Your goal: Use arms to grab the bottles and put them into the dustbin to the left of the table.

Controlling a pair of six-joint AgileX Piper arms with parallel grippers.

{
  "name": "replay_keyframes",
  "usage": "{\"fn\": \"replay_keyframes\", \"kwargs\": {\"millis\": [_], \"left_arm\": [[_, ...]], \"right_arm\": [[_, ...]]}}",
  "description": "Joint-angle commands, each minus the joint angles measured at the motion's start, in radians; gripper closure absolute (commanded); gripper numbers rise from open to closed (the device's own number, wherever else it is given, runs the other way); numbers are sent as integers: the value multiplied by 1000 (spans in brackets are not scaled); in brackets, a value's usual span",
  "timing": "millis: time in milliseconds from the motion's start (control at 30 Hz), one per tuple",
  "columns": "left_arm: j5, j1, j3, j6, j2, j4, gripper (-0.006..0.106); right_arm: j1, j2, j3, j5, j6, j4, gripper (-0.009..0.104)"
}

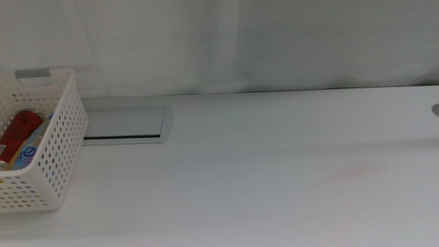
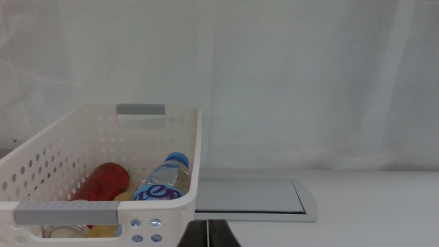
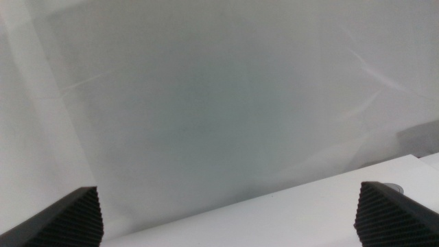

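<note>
Dustbin (image 1: 51, 147): white perforated basket at the table's (image 1: 274, 178) left edge.
Contents: red can (image 2: 106, 182) and water bottle (image 2: 163, 184), blue cap, lying side by side inside; some yellow shows between them.
Grey tray (image 1: 127, 123): flat on the table, just beside the dustbin.
Right gripper (image 3: 230, 213): jaws spread wide, holding nothing, facing a pale backdrop.
Left gripper (image 2: 209, 234): a single dark tip by the basket; jaws shut, holding nothing.

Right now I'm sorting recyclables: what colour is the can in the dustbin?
Red can, clearest in the left wrist view.

Right tool (image 3: 226, 213): two dark, ridged, wedge-shaped jaws.
</note>
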Motion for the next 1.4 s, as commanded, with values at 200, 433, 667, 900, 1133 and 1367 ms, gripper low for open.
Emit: {"fn": "replay_keyframes", "kwargs": {"millis": [200, 433, 667, 900, 1133, 1367], "left_arm": [[-8, -9, 28, 3, -37, -7, 101], [-8, -9, 28, 3, -37, -7, 101], [-14, -9, 28, 3, -37, -7, 101], [-14, -9, 28, 3, -37, -7, 101], [-14, -9, 28, 3, -37, -7, 101], [-14, -9, 28, -1, -37, -7, 101]], "right_arm": [[-4, -32, 40, 1, -75, -52, -6], [-4, -32, 40, 13, -148, -100, -6], [-4, -32, 40, -28, -188, -115, -6], [-4, -32, 40, -66, -188, -100, -6], [-4, -32, 40, 9, -211, -86, 70], [-4, -32, 40, 14, -188, -57, 98]]}}
